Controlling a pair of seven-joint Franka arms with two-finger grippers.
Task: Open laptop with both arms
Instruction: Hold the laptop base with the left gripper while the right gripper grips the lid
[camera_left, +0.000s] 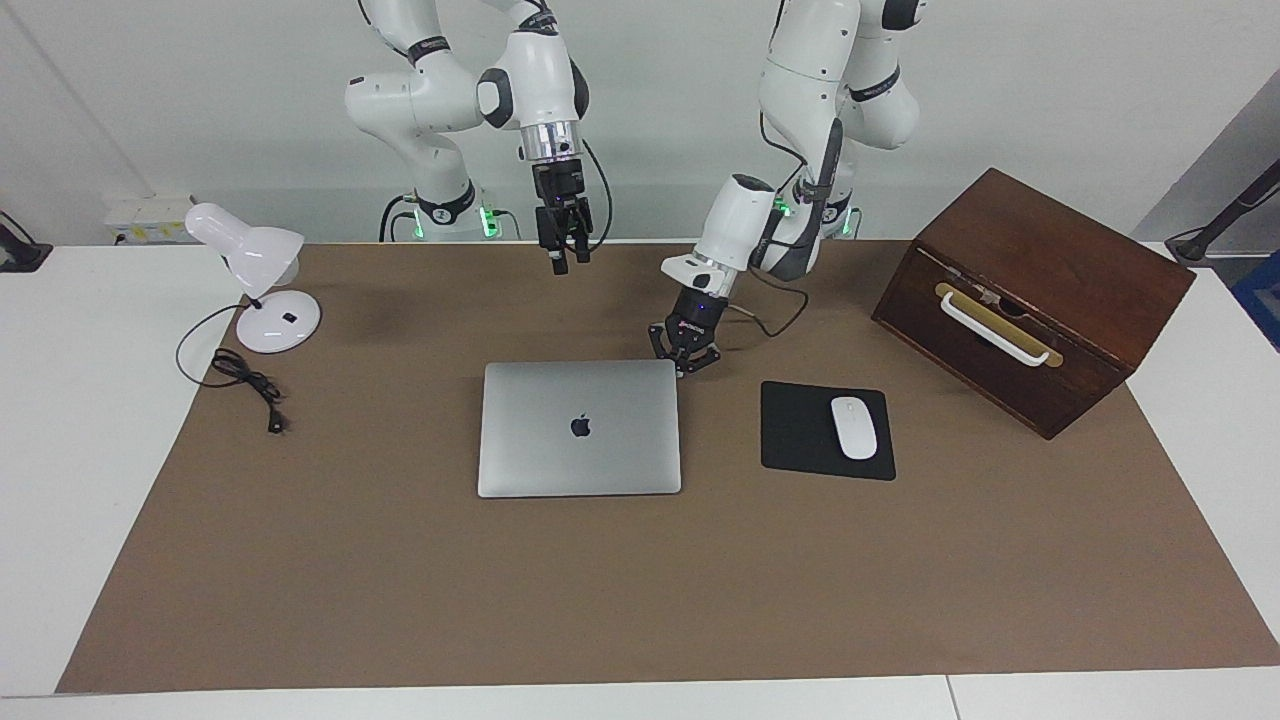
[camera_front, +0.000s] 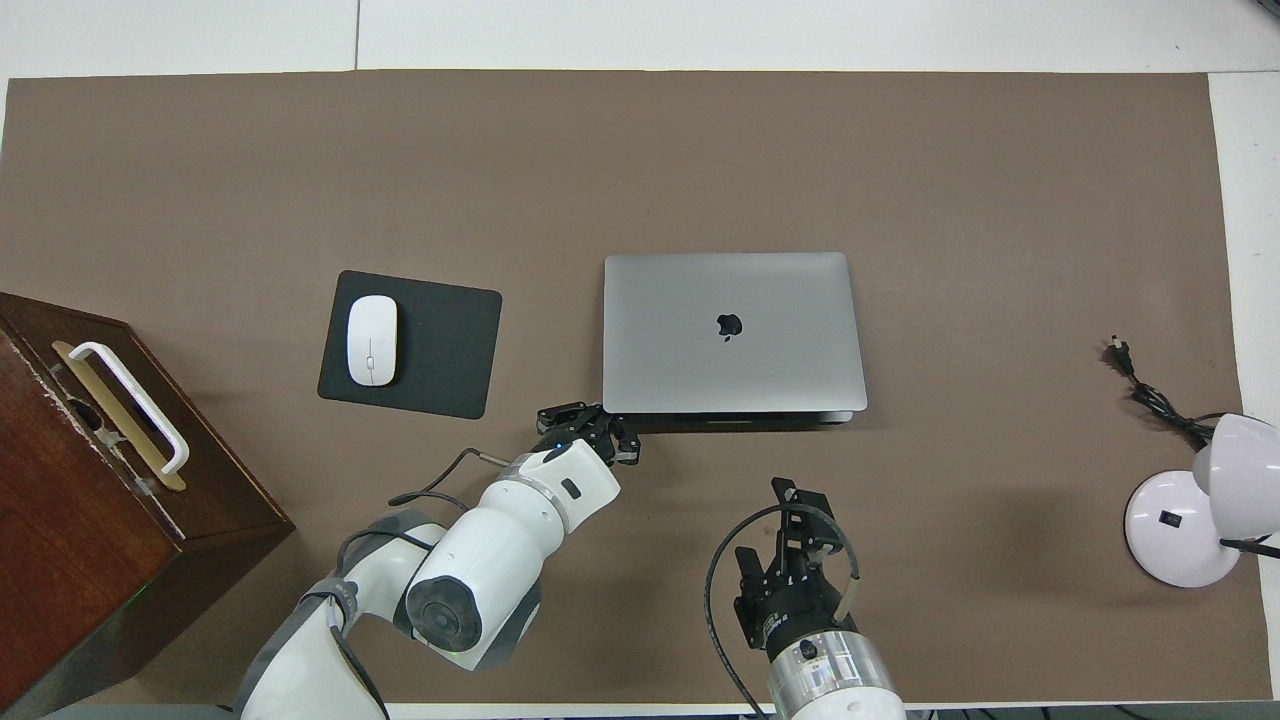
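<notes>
The silver-grey laptop (camera_left: 580, 400) lies shut and flat in the middle of the brown mat, apple logo up; it also shows in the overhead view (camera_front: 730, 300). My left gripper (camera_left: 685, 362) is low at the laptop's edge nearest the robots, at the corner toward the left arm's end, with its fingers spread; it also shows in the overhead view (camera_front: 600, 428). I cannot tell whether it touches the laptop. My right gripper (camera_left: 567, 262) hangs raised over the mat near the robots, pointing down, fingers wide apart and empty; it also shows in the overhead view (camera_front: 790, 490).
A black mouse pad (camera_left: 800, 430) with a white mouse (camera_left: 854, 427) lies beside the laptop toward the left arm's end. A brown wooden box (camera_left: 1050, 290) with a white handle stands past it. A white desk lamp (camera_left: 250, 250) and its cord (camera_left: 245, 380) are at the right arm's end.
</notes>
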